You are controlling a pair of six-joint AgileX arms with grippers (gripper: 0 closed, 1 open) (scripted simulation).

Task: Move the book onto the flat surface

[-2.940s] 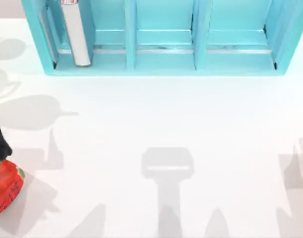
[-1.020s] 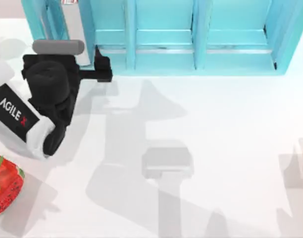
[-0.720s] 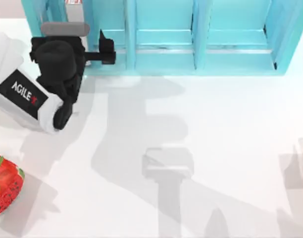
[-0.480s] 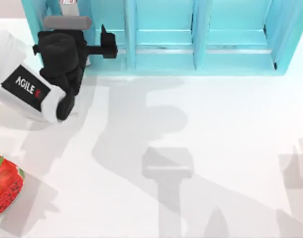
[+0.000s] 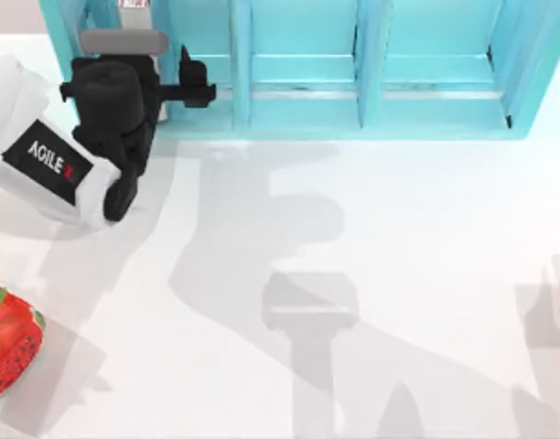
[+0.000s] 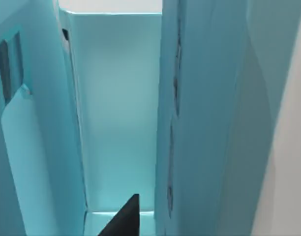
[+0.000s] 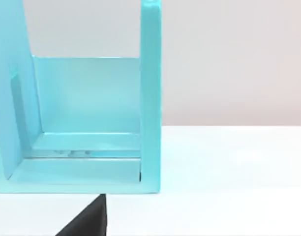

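The left hand had reached the shelf unit, fingers spread either side of the book (upright in the leftmost compartment). Grasping seemed in hand; next, closing and drawing it onto the bench.

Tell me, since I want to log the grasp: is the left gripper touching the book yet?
Cannot tell. In the top view the left gripper reaches into the shelf unit's leftmost compartment, where the arm covers most of the book, so neither contact nor a gap shows.

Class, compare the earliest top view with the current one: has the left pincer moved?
Yes. The left pincer has come in from the table's left edge up to the turquoise shelf unit, at its leftmost compartment beside the book.
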